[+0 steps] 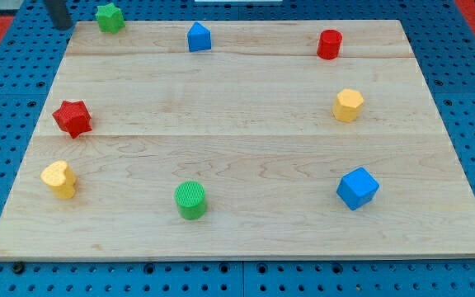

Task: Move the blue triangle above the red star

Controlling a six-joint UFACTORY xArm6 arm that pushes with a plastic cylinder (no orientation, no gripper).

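The blue triangle point(199, 37) sits near the view's top, left of centre, on the wooden board point(246, 140). The red star point(72, 118) lies at the view's left, well below and left of the blue triangle. My tip point(61, 25) is at the view's top left corner, at the board's edge, just left of the green star point(110, 17) and far left of the blue triangle. It touches no block.
A red cylinder point(329, 44) is at the top right and a yellow hexagon point(348, 106) below it. A blue cube point(358, 188) is at the bottom right. A green cylinder point(191, 200) is at bottom centre, a yellow heart point(59, 178) at bottom left.
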